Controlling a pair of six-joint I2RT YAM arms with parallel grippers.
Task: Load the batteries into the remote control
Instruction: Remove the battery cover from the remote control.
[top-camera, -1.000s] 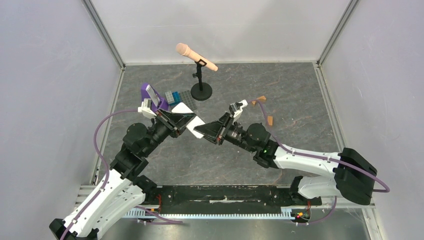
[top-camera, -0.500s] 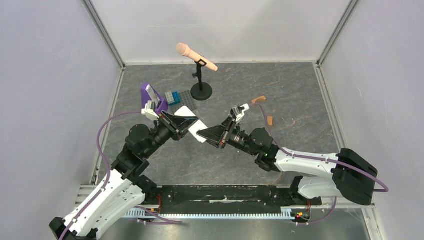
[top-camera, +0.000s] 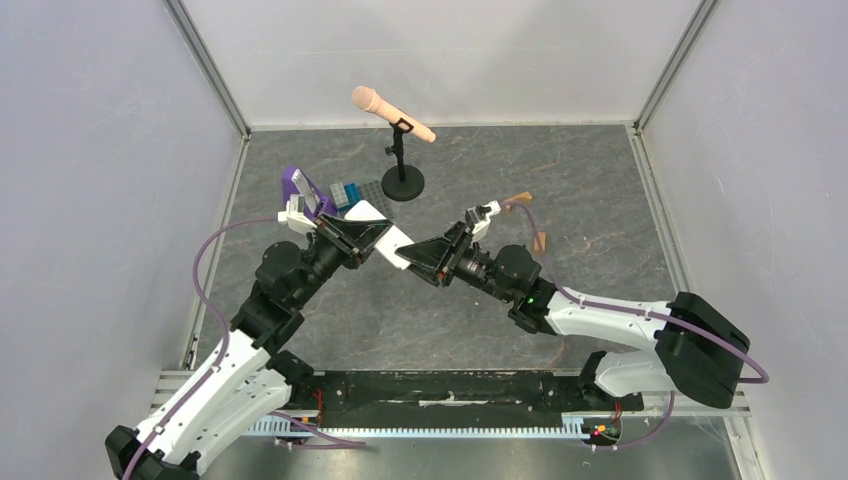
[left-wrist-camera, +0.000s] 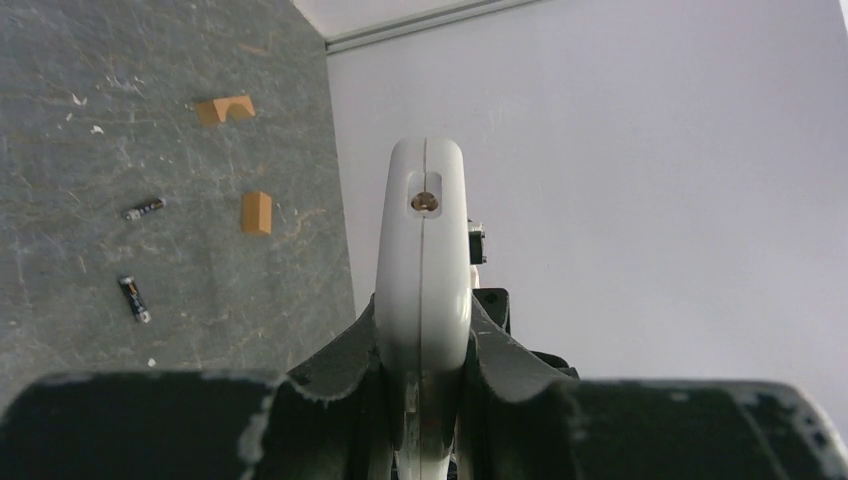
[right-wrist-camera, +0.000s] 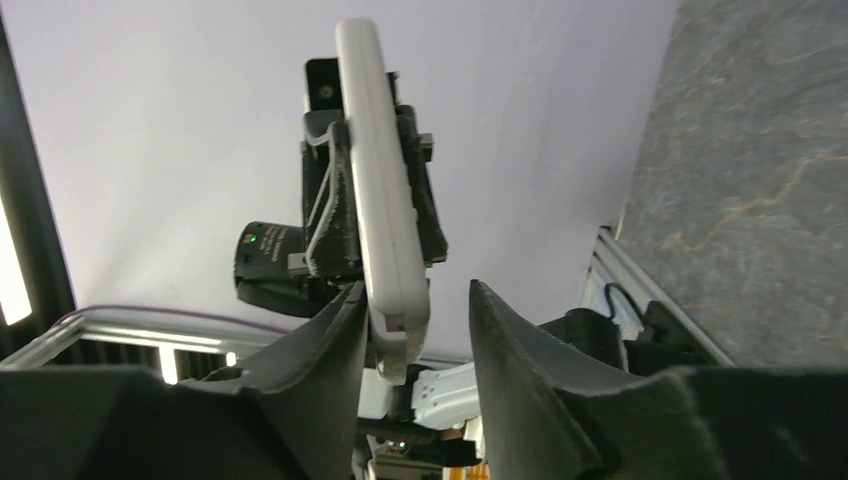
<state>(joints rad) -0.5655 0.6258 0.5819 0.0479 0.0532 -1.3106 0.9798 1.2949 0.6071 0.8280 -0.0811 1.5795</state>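
The white remote control (top-camera: 383, 238) is held in the air above the table by my left gripper (top-camera: 366, 237), which is shut on it; in the left wrist view its narrow end (left-wrist-camera: 423, 240) points away from the jaws (left-wrist-camera: 423, 312). My right gripper (top-camera: 409, 258) is open with the remote's other end (right-wrist-camera: 386, 235) between its fingers (right-wrist-camera: 414, 305), close against the left finger, with a gap to the right one. Two small dark batteries (left-wrist-camera: 144, 208) (left-wrist-camera: 133, 298) lie on the table in the left wrist view. They are hidden in the top view.
Two tan wooden blocks (top-camera: 518, 199) (top-camera: 540, 241) lie right of the right gripper. A microphone on a black stand (top-camera: 403, 181) is at the back. A grey slab on a purple stand (top-camera: 300, 190) and a blue-and-grey block (top-camera: 347, 193) sit behind the left gripper.
The two grippers stay together at the remote. The right gripper has hardly moved, but its fingers have opened wider.
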